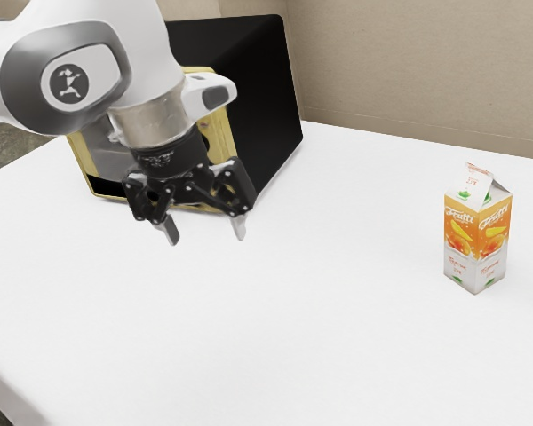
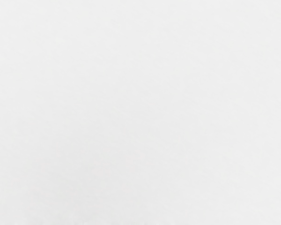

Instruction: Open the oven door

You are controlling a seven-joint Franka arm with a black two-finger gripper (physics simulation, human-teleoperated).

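The gripper (image 1: pixel 206 231) hung in the left half of the exterior view, its two fingers spread apart with nothing between them. In the upper left, the black oven (image 1: pixel 268 98) stood on the white table (image 1: pixel 338 346), its gold-framed door (image 1: pixel 84 169) partly hidden behind the arm. An orange-and-white Frutti juice carton (image 1: pixel 462 238) stood upright at the right.

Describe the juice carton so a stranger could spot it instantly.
Find the white table, then look toward the exterior view's right. An upright carton stands there, with fruit pictures on an orange band above a pale base and a folded white top. The oven is far bulkier, black-sided and yellow-framed.
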